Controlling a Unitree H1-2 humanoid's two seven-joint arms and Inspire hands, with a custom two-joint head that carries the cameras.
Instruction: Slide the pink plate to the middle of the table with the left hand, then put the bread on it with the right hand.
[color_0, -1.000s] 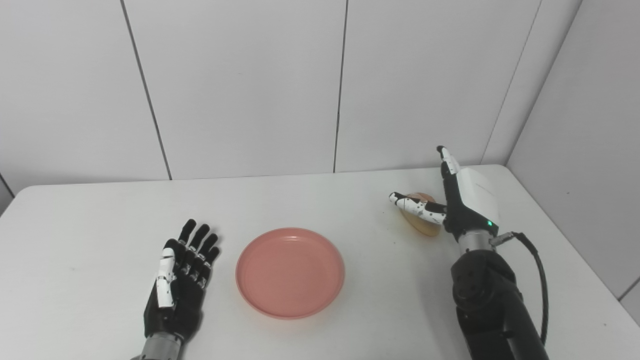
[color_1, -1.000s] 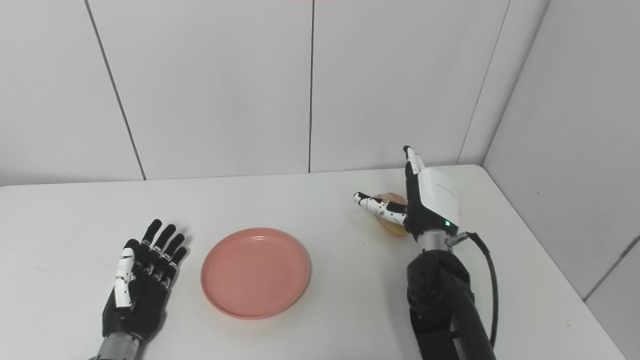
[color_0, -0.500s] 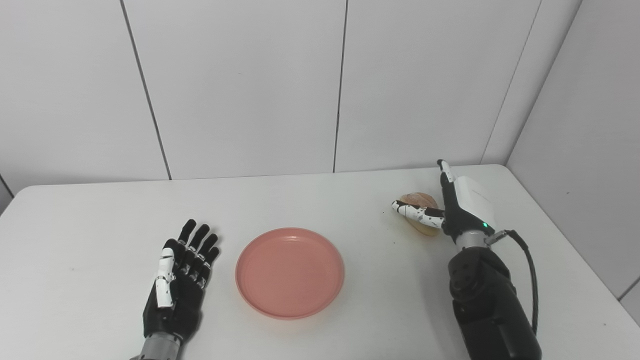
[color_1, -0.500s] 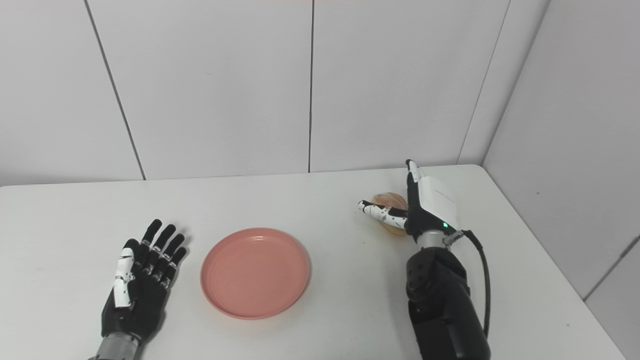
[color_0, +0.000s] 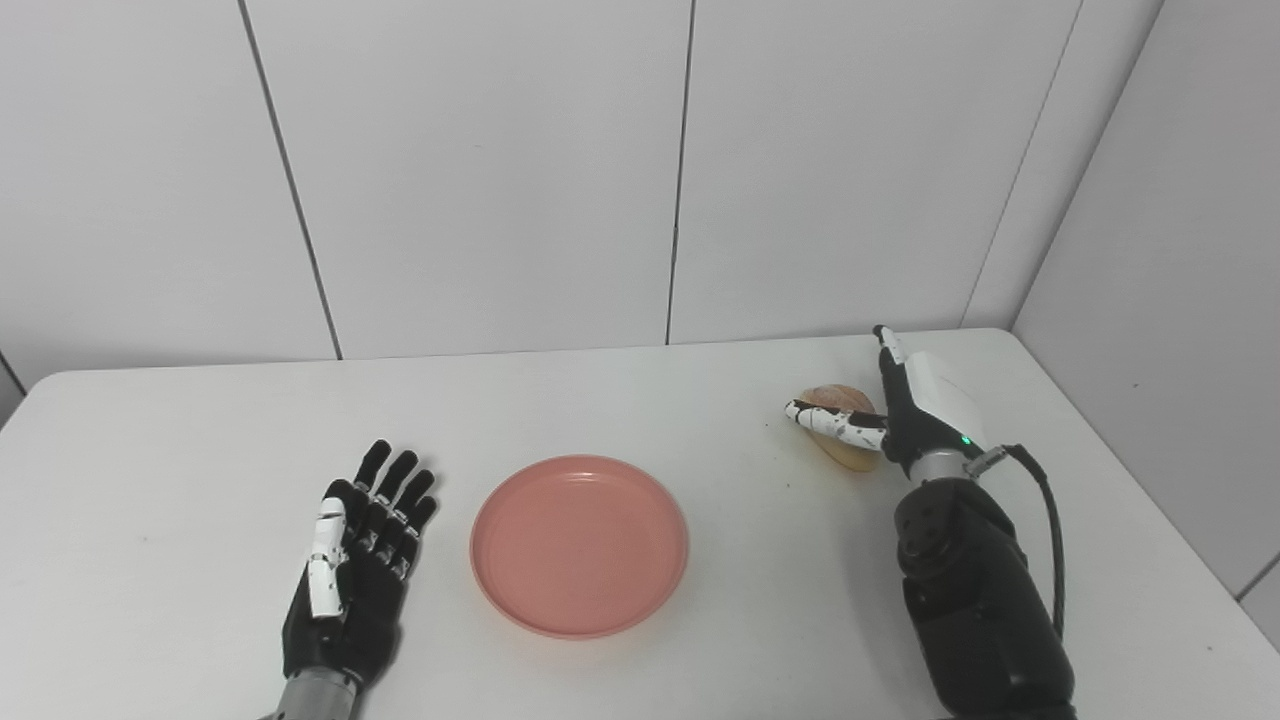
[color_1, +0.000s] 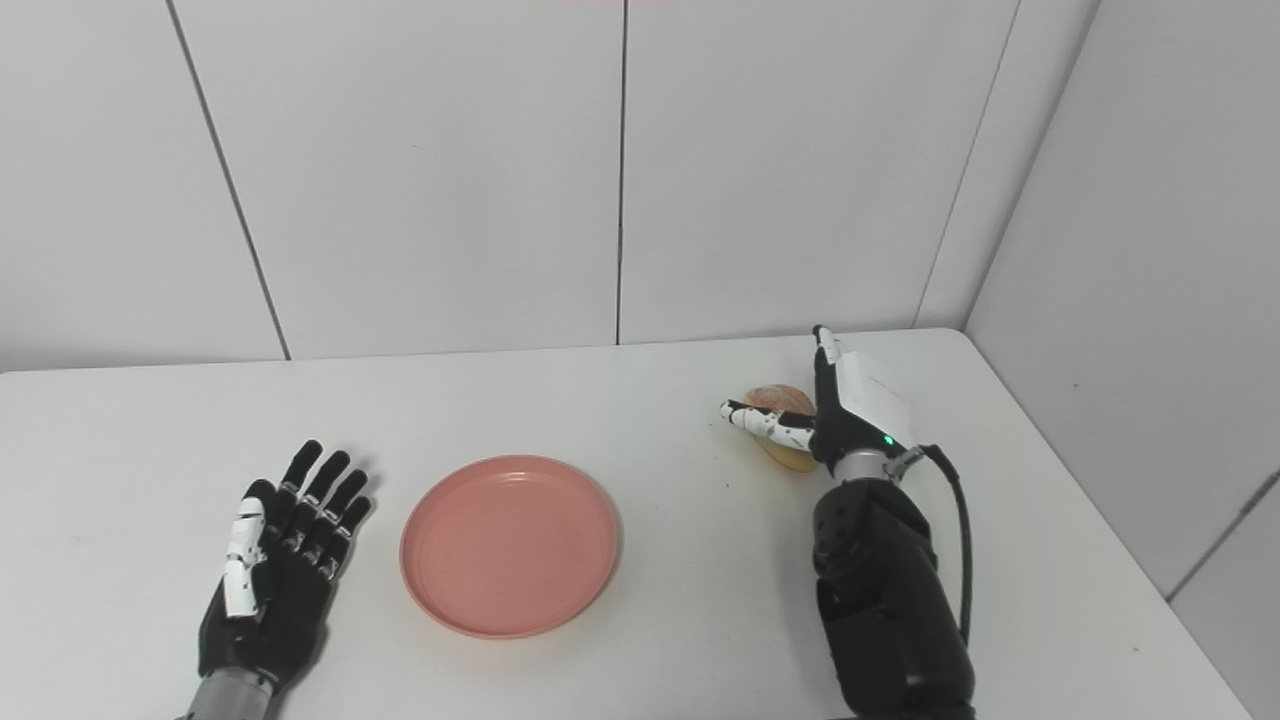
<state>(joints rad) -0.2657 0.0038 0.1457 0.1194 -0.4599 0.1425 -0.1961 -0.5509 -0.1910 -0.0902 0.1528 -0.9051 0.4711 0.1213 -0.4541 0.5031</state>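
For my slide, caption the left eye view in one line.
Right hand open around the bread; left hand flat beside the empty pink plate.

1. We see the plate (color_0: 579, 545) on the table (color_0: 640, 400), near its middle.
2. Our left hand (color_0: 350, 570) lies left of it.
3. The bread (color_0: 843, 425) sits far right, beside our right hand (color_0: 915, 405).
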